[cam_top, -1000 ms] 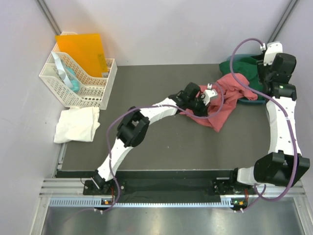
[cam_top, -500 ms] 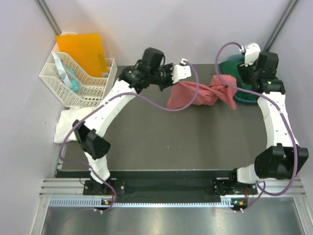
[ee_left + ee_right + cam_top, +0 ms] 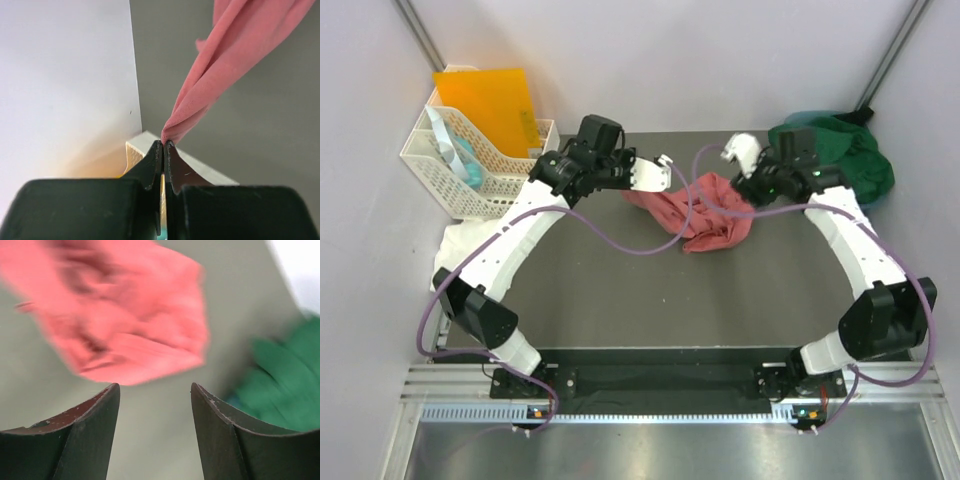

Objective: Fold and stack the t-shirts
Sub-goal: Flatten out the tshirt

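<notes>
A salmon-pink t-shirt (image 3: 700, 215) lies bunched at the back middle of the dark table, with one corner stretched up to the left. My left gripper (image 3: 638, 188) is shut on that corner; in the left wrist view the pink t-shirt (image 3: 230, 55) runs away from the pinched jaws (image 3: 164, 143). My right gripper (image 3: 748, 188) hovers over the shirt's right end, open and empty (image 3: 155, 390), the pink t-shirt (image 3: 120, 320) blurred beyond its fingertips. A dark green t-shirt (image 3: 845, 150) (image 3: 285, 385) is heaped at the back right. A white t-shirt (image 3: 470, 255) lies at the left edge, partly behind my left arm.
A white lattice basket (image 3: 480, 170) stands at the back left with an orange folder (image 3: 485, 105) upright in it. Grey walls close in the back and both sides. Purple cables loop over the middle of the table (image 3: 650, 290).
The left gripper carried its end of the pink shirt from the table's middle up and to the back left. The right gripper opened a little wider and swung in from the back right corner.
</notes>
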Action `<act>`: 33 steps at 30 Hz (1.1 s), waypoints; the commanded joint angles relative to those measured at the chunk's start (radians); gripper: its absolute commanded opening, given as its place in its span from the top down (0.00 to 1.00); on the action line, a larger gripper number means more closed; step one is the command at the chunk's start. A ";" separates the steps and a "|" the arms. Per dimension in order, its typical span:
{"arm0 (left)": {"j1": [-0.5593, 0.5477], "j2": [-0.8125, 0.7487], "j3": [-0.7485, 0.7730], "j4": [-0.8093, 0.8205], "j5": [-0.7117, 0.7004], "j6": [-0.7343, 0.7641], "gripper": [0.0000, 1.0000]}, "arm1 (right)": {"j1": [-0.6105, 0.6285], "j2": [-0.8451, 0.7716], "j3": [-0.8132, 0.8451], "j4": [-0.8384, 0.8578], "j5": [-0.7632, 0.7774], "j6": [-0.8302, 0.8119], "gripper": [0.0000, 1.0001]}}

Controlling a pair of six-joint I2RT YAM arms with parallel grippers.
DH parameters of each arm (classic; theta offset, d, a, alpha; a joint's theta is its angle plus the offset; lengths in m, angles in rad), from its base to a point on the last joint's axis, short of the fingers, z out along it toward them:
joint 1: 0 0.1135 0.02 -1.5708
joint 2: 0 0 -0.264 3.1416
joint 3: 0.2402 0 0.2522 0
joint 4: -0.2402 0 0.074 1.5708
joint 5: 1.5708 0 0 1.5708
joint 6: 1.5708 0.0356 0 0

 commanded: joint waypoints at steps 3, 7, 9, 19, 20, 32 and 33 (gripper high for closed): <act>0.059 -0.024 -0.044 0.225 -0.194 -0.012 1.00 | 0.164 -0.056 -0.120 -0.014 -0.142 -0.098 0.41; 0.070 -0.004 -0.080 0.267 -0.228 -0.064 1.00 | 0.265 -0.047 -0.243 0.076 -0.116 -0.096 0.42; 0.067 0.000 -0.080 0.263 -0.213 -0.095 1.00 | 0.293 -0.030 -0.264 0.101 -0.110 -0.087 0.42; 0.033 -0.013 -0.087 0.249 -0.225 -0.142 1.00 | 0.335 0.120 -0.246 0.243 -0.057 -0.049 0.43; 0.028 -0.024 -0.090 0.250 -0.224 -0.142 1.00 | 0.333 0.132 -0.242 0.256 -0.032 -0.041 0.43; 0.021 -0.092 -0.179 0.273 -0.251 -0.126 1.00 | 0.295 0.256 -0.140 0.320 0.017 -0.027 0.48; 0.021 -0.093 -0.182 0.279 -0.254 -0.124 1.00 | 0.292 0.261 -0.136 0.316 0.017 -0.027 0.49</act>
